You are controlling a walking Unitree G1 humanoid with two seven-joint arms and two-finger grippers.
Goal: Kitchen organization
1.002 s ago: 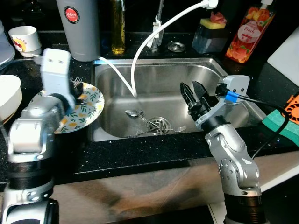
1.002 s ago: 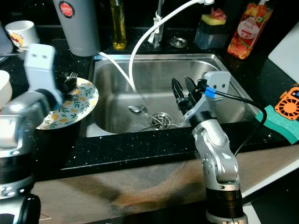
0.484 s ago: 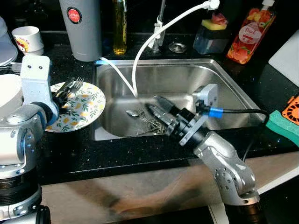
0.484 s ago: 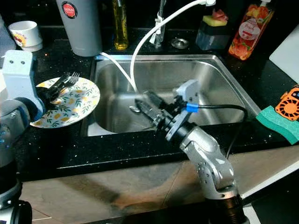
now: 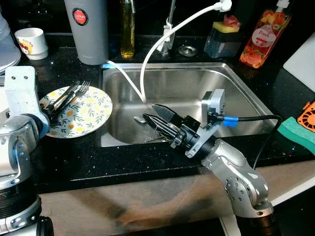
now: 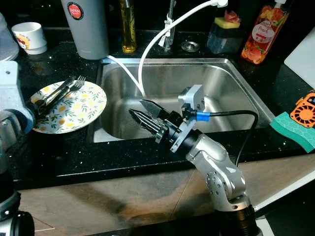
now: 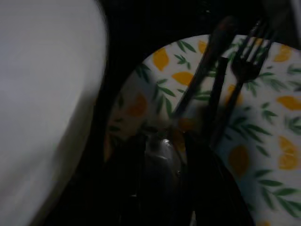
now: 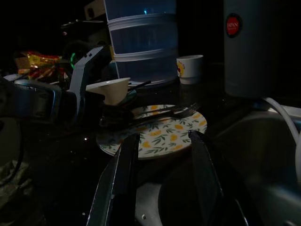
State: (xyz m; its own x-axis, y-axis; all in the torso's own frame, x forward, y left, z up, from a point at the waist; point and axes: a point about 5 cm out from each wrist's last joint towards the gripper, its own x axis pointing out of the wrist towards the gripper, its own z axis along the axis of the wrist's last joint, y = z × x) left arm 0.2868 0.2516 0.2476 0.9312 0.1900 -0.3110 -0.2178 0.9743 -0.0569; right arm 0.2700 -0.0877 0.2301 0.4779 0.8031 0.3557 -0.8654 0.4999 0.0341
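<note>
On the floral plate (image 5: pixel 83 114), a fork lying diagonally, tines toward the thermos (image 5: pixel 87 29)

Black speckled countertop (image 5: pixel 88 162), stainless sink (image 5: pixel 231 83) inset; brown tiled floor (image 5: pixel 162 201) below; backsplash area dark, dim light.

Place: a home kitchen you worked in | Signs: steel sink (image 5: pixel 236 93), black counter (image 5: pixel 64 152) (speckled), soap bottle (image 5: pixel 259 34), patterned plate (image 5: pixel 91 115)
</note>
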